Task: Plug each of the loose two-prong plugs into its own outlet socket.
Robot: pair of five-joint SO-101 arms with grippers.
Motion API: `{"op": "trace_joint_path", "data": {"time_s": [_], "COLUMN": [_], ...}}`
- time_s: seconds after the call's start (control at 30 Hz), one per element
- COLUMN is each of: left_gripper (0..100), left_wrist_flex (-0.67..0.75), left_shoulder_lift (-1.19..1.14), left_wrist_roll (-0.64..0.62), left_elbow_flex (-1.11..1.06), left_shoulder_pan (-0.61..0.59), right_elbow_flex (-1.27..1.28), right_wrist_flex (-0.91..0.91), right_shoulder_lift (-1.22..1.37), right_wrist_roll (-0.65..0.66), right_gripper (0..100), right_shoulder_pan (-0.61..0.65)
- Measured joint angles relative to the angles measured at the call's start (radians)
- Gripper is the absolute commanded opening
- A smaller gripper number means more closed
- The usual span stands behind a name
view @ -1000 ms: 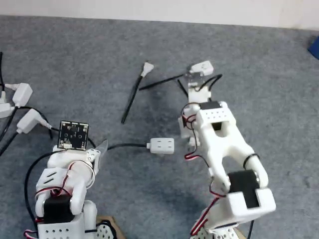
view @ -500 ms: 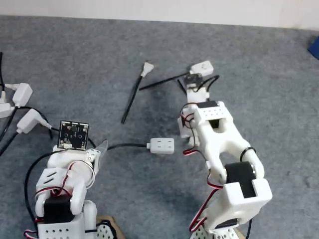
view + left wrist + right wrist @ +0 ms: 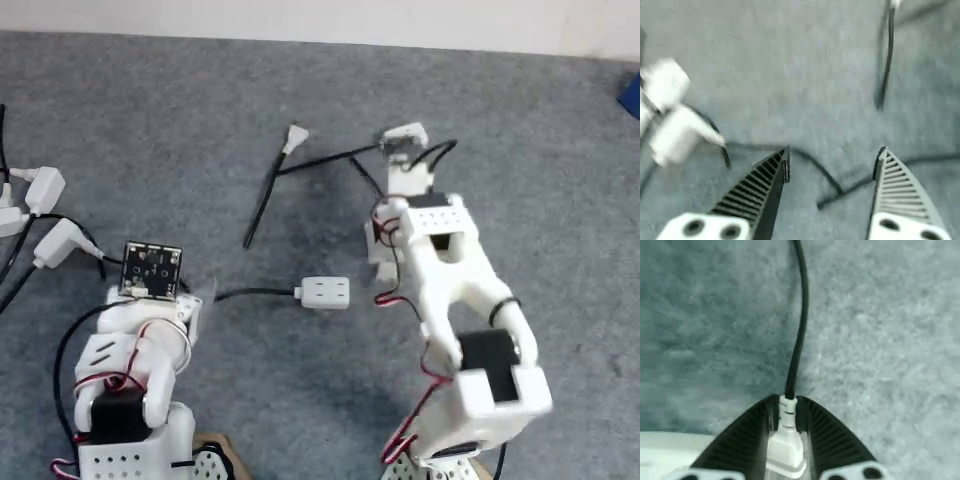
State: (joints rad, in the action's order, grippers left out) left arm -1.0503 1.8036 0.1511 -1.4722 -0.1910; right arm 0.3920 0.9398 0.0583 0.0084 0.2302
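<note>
R gripper (image 3: 787,400) grips 1 plug (image 3: 785,445), L gripper (image 3: 834,150) wide; 1 loose plug (image 3: 293,137), 1 socket (image 3: 322,292).

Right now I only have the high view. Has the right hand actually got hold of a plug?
Observer: Yes. The right hand is shut on a white plug.
Operator: Which way does its wire run?
Observer: The black cord leaves the plug past the fingertips, straight out over the carpet.
Operator: And the left hand?
Observer: The left hand is open and holds nothing. A second black cord lies on the grey carpet below the gap between its fingers.
</note>
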Motion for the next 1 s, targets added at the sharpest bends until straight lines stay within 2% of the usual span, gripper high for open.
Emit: {"op": "trace_joint_path", "data": {"time_s": [0.1,0.2,0.3,0.4,0.6,0.7,0.83,1.0], "left_gripper": [28,28,33,41,42,48,55,55], "left_wrist_flex": [0.086,0.107,0.074,0.011,-0.011,-0.012,-0.011,-0.018], "left_shoulder_lift": [-0.002,-0.002,0.003,0.008,0.006,0.006,0.0,0.005], "left_wrist_roll": [0.041,0.087,0.092,0.084,0.071,0.071,0.072,0.091], "left_elbow_flex": [0.049,0.124,0.222,0.296,0.33,0.33,0.33,0.33], "left_shoulder_pan": [0.0,-0.008,-0.009,-0.009,-0.009,-0.009,-0.02,-0.009], "right_elbow_flex": [-0.087,-0.193,-0.287,-0.308,-0.275,-0.215,-0.158,-0.101], "right_wrist_flex": [0.147,0.319,0.459,0.483,0.354,0.258,0.12,-0.038], "right_shoulder_lift": [-0.137,-0.278,-0.361,-0.377,-0.379,-0.379,-0.379,-0.377], "right_wrist_roll": [-0.035,-0.071,-0.137,-0.15,-0.141,-0.132,-0.129,-0.158], "right_gripper": [0.5,0.5,0.5,0.5,0.6,0.6,0.6,0.6], "right_shoulder_pan": [0.052,0.144,0.226,0.328,0.509,0.6,0.624,0.586]}}
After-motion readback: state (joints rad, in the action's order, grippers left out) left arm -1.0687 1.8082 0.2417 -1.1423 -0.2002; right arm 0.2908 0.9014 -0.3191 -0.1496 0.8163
